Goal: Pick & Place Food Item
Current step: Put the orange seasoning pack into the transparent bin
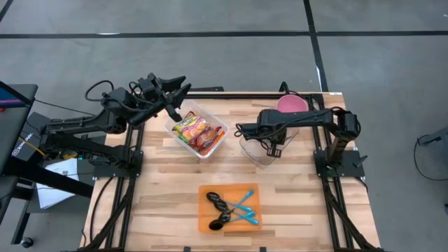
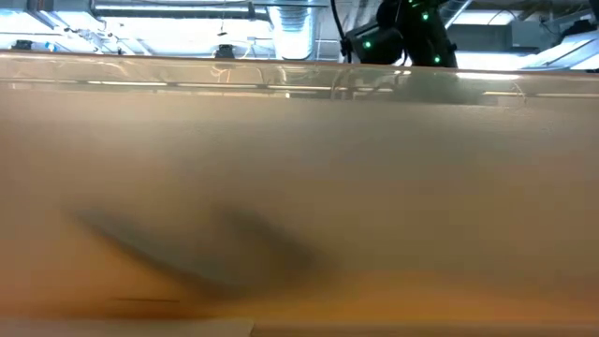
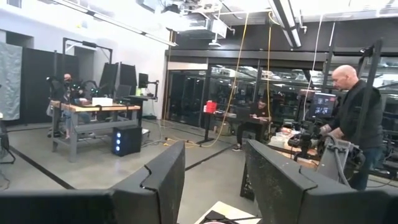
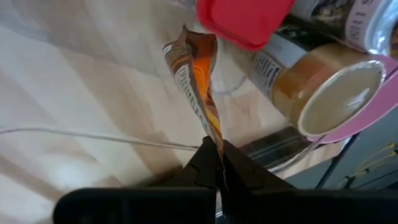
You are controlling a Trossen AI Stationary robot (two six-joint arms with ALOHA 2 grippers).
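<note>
Wooden table (image 1: 168,189); orange packet (image 4: 198,81) in right end effector (image 4: 217,163), wrist-view only.

The wooden tabletop (image 1: 161,189) carries a clear tub (image 1: 198,132) of snack packets at back left, a clear bowl (image 1: 257,150) beside a pink plate (image 1: 292,104), and an orange tray (image 1: 229,208) of utensils in front.

The desk (image 1: 168,182) is pale striped wood. A clear tub (image 1: 217,130) holds red, orange and yellow packets (image 1: 195,131). The orange tray (image 1: 204,220) carries black and blue utensils (image 1: 234,208). A clear bin beside a pink bowl (image 1: 292,103) holds a jar (image 4: 323,87) and a red lid (image 4: 245,18). The black right gripper (image 4: 219,163) pinches an orange-and-brown sachet (image 4: 196,81).
</note>
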